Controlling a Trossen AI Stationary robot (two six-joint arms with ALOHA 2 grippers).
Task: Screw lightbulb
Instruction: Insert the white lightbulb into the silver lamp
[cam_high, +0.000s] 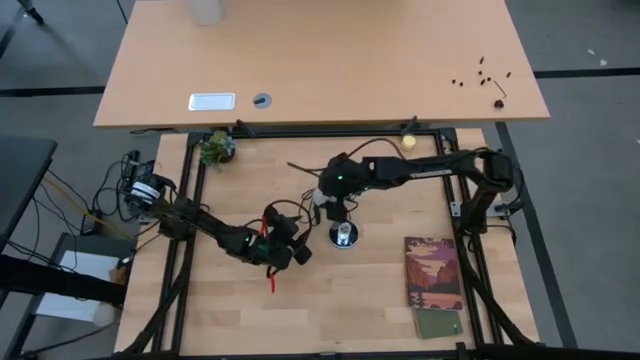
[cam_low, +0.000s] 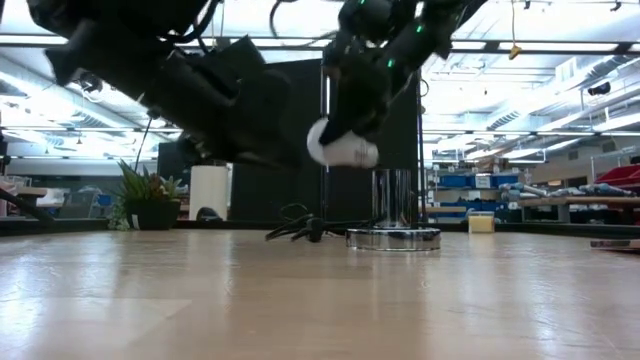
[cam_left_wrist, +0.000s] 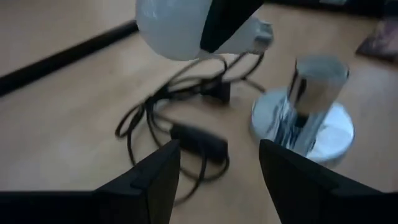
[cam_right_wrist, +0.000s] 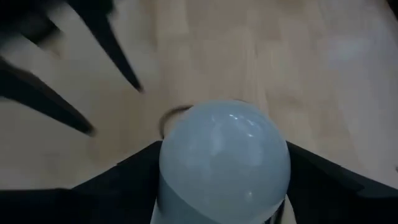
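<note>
The white lightbulb (cam_low: 340, 150) hangs above the table, lying about level, beside the top of the chrome socket (cam_low: 393, 210). Its pale screw base (cam_left_wrist: 260, 34) points toward the socket. My right gripper (cam_right_wrist: 224, 180) is shut on the bulb and stands just on the far side of the socket (cam_high: 344, 235) in the high view. My left gripper (cam_left_wrist: 217, 180) is open and holds nothing. It hovers low over the table to the socket's left (cam_high: 285, 245) and faces the socket (cam_left_wrist: 305, 112) and its black cord (cam_left_wrist: 180, 124). My right gripper pinches the lightbulb between its two fingers, one on each side of the glass globe (cam_right_wrist: 186, 186). One finger (cam_left_wrist: 221, 22) crosses the bulb between its round end and its screw base. The fingers slant down from above, across the bulb. The bulb is clear of table and socket.
A booklet (cam_high: 435, 272) and a small green pad (cam_high: 438, 323) lie at the near right. A potted plant (cam_high: 215, 148) and a yellowish ball (cam_high: 408, 142) sit along the far edge. The socket's cord (cam_high: 305, 170) trails toward the far side.
</note>
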